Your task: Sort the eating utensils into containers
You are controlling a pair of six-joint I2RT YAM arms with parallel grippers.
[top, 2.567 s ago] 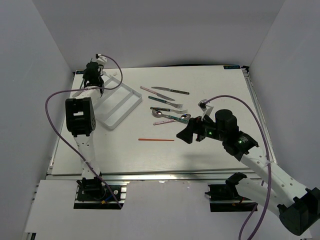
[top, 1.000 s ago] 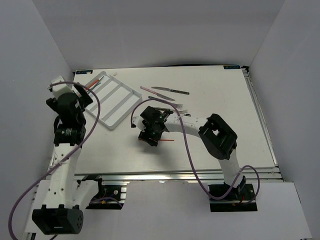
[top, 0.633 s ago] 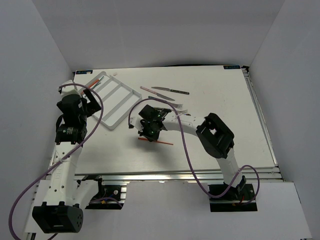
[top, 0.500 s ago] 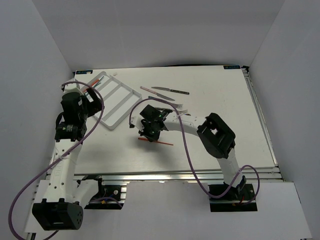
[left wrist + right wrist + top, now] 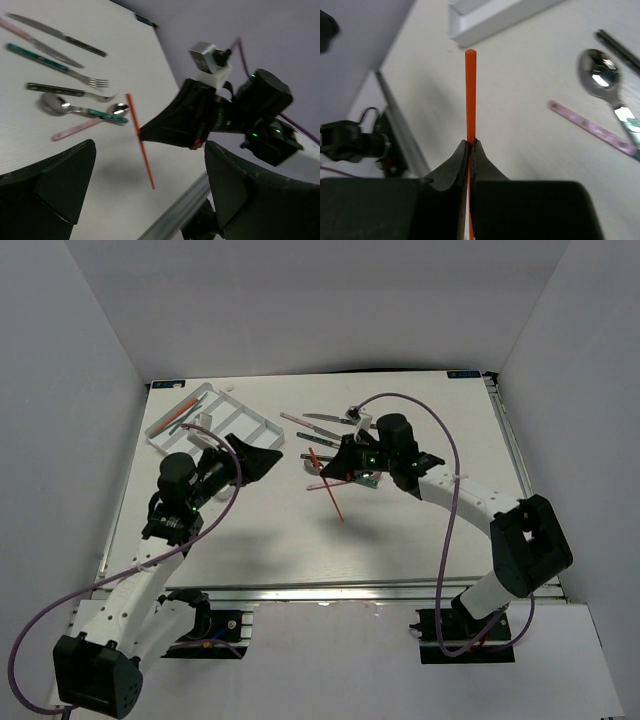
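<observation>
— What have your right fingers (image 5: pixel 469 143) got?

— They're clenched on a thin red-orange chopstick (image 5: pixel 470 95), gripped partway along. It hangs clear of the white worktop (image 5: pixel 420 530) and slants towards my bases, with its shadow on the surface below.

— And the left fingers (image 5: pixel 272 455)?

— Released, spread wide, grasping nothing. They hover just left of the chopstick and point at it without touching it.

— What lies beyond?

— The loose utensils lie on the worktop around and past my right fingers. Nearest is a pink-handled piece (image 5: pixel 70 131); I cannot tell what its working end is. Just beside it is a metal spoon with a teal handle (image 5: pixel 55 104). Then come a dark-handled fork (image 5: pixel 65 91) and a teal-handled fork (image 5: pixel 50 62). Farthest are a pink-handled knife (image 5: pixel 45 45) and a dark-handled knife (image 5: pixel 60 34), side by side.

— And the tray?

— The flat white plastic cutlery tray (image 5: pixel 240 412) sits towards the far left corner, apart from those. The long compartment on its far-left side holds another red chopstick (image 5: pixel 183 412) with a darker thin stick beside it.
</observation>
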